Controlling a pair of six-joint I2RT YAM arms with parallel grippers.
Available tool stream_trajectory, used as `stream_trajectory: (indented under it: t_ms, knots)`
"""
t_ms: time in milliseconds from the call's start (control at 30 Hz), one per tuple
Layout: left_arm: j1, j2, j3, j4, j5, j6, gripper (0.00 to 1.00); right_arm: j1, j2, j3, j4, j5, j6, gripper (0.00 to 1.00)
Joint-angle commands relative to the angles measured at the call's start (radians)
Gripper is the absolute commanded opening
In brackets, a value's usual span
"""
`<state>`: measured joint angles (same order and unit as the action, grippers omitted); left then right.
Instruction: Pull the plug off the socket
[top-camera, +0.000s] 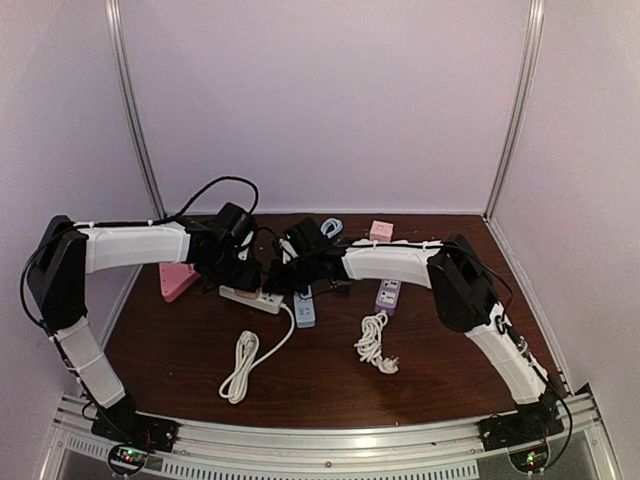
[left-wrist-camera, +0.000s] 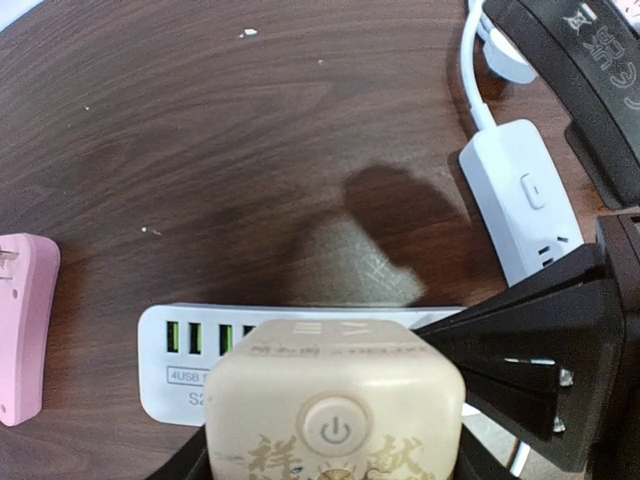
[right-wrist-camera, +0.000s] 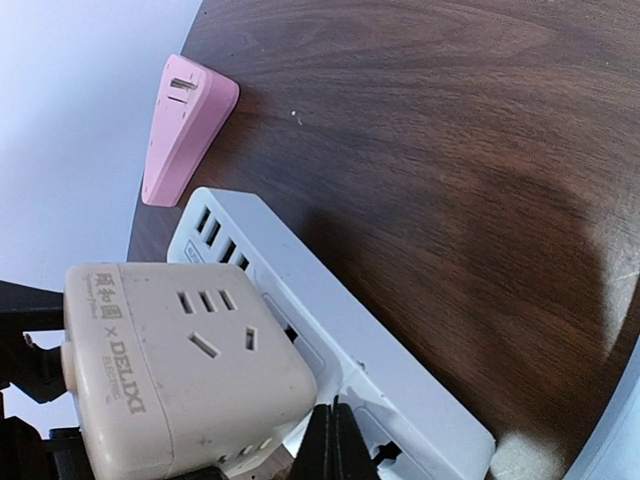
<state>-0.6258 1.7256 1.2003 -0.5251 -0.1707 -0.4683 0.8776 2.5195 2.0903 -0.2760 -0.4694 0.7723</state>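
Cube plug (left-wrist-camera: 335, 400) clamped in left hand (left-wrist-camera: 345, 450); right hand (right-wrist-camera: 330, 445), fingers together, pins white strip (right-wrist-camera: 400, 385).
Careful now: a tilted pull could lift the strip too if that hold-down slips.

Cream plastic plug (right-wrist-camera: 180, 360) looks matt; the wood table (right-wrist-camera: 420, 150) is smooth.
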Motion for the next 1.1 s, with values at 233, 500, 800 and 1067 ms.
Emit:
stream_trajectory:
  t_ms: [233,500,800,1067]
  knots:
    - [-0.023,-0.082,0.015,0.245,0.132,0.015,0.24,0.006,0.074,0.007,-0.135,0.073,-0.007,0.0]
    - [-0.005,-0.086,0.034,0.229,0.11,0.022,0.25,0.006,0.067,0.006,-0.114,0.054,0.004,0.0]
    - [0.053,-0.141,-0.034,0.198,0.077,0.019,0.26,0.002,-0.016,-0.037,-0.042,0.036,-0.026,0.0]
    - [0.149,-0.155,-0.057,0.187,0.126,0.013,0.26,0.001,-0.149,-0.06,-0.003,0.073,-0.11,0.05]
